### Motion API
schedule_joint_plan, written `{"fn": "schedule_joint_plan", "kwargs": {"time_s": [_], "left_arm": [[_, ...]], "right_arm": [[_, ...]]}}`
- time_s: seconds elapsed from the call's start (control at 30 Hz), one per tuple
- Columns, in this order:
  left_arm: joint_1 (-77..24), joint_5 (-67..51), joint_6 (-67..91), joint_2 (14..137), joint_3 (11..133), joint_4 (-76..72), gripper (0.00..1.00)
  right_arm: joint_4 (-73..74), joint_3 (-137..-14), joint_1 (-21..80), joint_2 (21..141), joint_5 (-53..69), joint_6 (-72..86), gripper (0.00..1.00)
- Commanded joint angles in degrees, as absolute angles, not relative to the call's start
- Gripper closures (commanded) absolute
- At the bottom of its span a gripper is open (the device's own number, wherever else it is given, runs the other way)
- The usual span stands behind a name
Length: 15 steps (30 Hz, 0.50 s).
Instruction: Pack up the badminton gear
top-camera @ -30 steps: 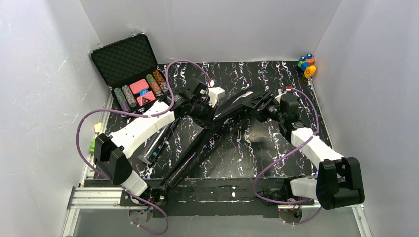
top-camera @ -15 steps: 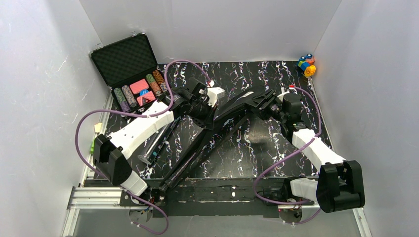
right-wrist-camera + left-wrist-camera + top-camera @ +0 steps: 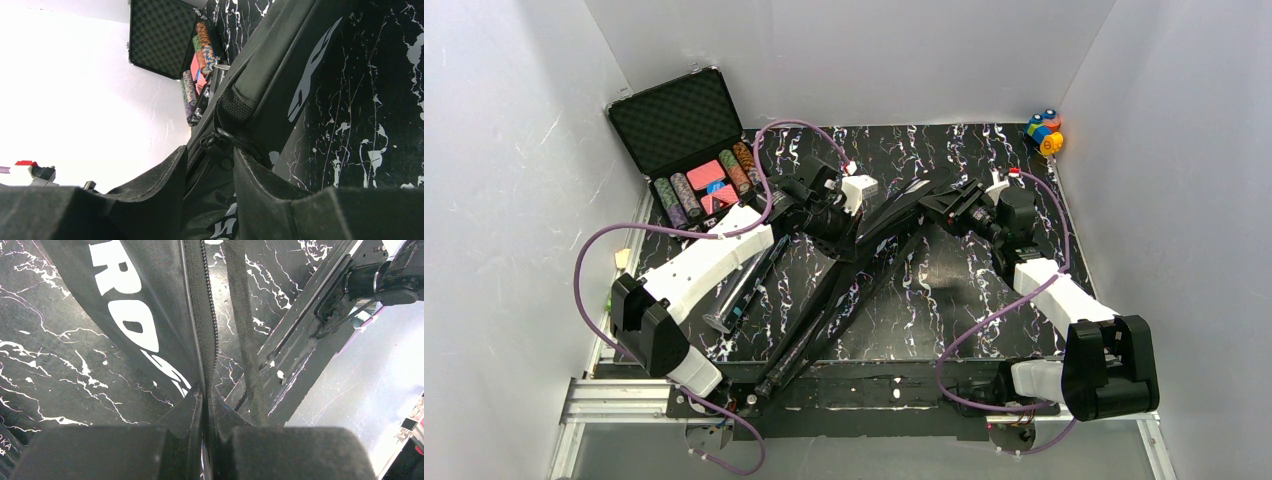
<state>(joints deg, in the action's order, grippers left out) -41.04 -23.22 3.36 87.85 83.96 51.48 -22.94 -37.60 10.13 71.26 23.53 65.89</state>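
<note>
Text: white capitals "ROSS", ends cut off | Stood on: side of black bag (image 3: 165, 300) | Read in: left wrist view

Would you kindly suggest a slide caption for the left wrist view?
Left tool clamped on the zippered edge of the black racket bag.

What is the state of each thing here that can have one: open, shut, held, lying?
racket bag: lying on the table, pinched at its zipper edge by the left gripper.
left gripper: shut on the racket bag.
right gripper: jaws apart, astride the bag's zipper pull.
poker chip case: open, lid up.
tube: lying on its side on the table.
toy blocks: stacked, far right corner.
</note>
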Motion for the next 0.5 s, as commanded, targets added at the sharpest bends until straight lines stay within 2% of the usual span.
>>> {"fn": "schedule_joint_plan", "kwargs": {"time_s": [0.0,0.47], "left_arm": [[-40.82,-26.02,2.68,84.5,86.77,49.74,1.0],[-40.61,-25.94,2.81,84.38,86.86,49.74,1.0]], "right_arm": [[-27.3,-37.46,9.78,69.7,24.78,65.96,0.55],[-27.24,-36.97,9.67,70.84,25.05,66.52,0.72]]}}
